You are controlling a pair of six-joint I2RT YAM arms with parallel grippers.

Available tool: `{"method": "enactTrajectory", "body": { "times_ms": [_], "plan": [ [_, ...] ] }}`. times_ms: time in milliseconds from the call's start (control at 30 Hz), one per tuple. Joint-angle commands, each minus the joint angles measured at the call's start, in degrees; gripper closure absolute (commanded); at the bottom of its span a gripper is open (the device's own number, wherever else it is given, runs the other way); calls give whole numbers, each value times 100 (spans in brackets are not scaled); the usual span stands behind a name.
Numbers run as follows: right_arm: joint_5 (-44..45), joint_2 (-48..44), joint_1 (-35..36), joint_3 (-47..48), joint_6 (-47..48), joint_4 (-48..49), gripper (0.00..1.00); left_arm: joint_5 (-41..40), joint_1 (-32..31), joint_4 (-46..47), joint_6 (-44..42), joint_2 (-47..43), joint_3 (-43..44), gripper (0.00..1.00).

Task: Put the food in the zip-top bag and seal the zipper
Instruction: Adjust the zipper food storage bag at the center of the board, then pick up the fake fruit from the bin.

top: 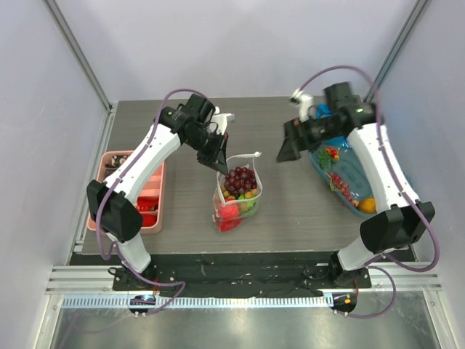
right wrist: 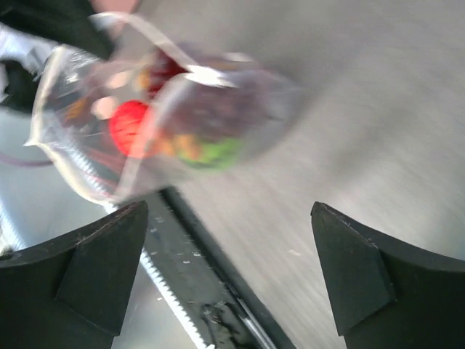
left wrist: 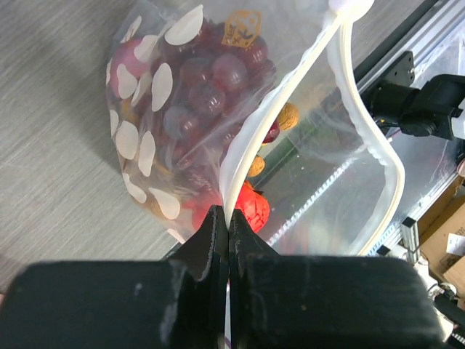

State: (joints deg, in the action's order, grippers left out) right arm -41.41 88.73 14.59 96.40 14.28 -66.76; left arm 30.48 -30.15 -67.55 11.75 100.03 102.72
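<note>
The zip-top bag stands upright in the middle of the table, mouth open. Inside are a dark purple grape bunch and red, green and orange food pieces. My left gripper is shut on the bag's whitish zipper at the left end of the mouth; the left wrist view shows the strip pinched between the fingertips, grapes and a red piece behind. My right gripper is open and empty, above the table to the right of the bag, which shows blurred in the right wrist view.
A pink compartment tray with red pieces lies at the left edge. A clear blue-tinted tub holding more toy food sits at the right, under my right arm. The table's front edge and metal rail run just below the bag.
</note>
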Motion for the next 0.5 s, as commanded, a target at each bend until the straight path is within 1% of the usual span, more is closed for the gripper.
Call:
{"method": "enactTrajectory", "body": {
  "times_ms": [0, 33, 67, 100, 167, 200, 233, 267, 300, 333, 433, 467],
  "plan": [
    [-210, 83, -1646, 643, 1136, -1206, 0, -16, -8, 347, 82, -71, 38, 100],
    [-131, 153, -1861, 600, 1512, -1512, 0, -7, -8, 356, 82, -80, 21, 100],
    [270, 241, -2046, 556, 1707, -1637, 1, -7, -8, 365, 91, -80, 12, 100],
    [552, 276, -2387, 468, 1883, -1690, 1, -7, -8, 391, 91, -80, -6, 100],
    [1245, 338, -2766, 188, 2463, -1743, 2, -16, -8, 418, 91, -98, -32, 100],
    [1458, 408, -2960, 108, 2700, -1787, 2, -7, -8, 427, 100, -98, -24, 100],
    [1669, 452, -3301, -6, 2903, -1831, 3, -16, -8, 444, 100, -80, -32, 100],
    [1854, 531, -3461, -33, 3253, -1849, 4, 2, -8, 453, 108, -80, -24, 100],
    [2238, 662, -3593, -51, 3378, -1858, 4, 2, -8, 462, 108, -80, -15, 100],
    [2425, 768, -3804, -25, 3501, -1919, 5, 19, -8, 462, 108, -63, -15, 100],
    [3120, 1032, -4025, -156, 3731, -1797, 11, 46, -8, 462, 65, -27, 47, 100],
    [3260, 1067, -4025, -252, 3713, -1718, 11, 46, -8, 462, 56, -19, 55, 100]
  ]
}}
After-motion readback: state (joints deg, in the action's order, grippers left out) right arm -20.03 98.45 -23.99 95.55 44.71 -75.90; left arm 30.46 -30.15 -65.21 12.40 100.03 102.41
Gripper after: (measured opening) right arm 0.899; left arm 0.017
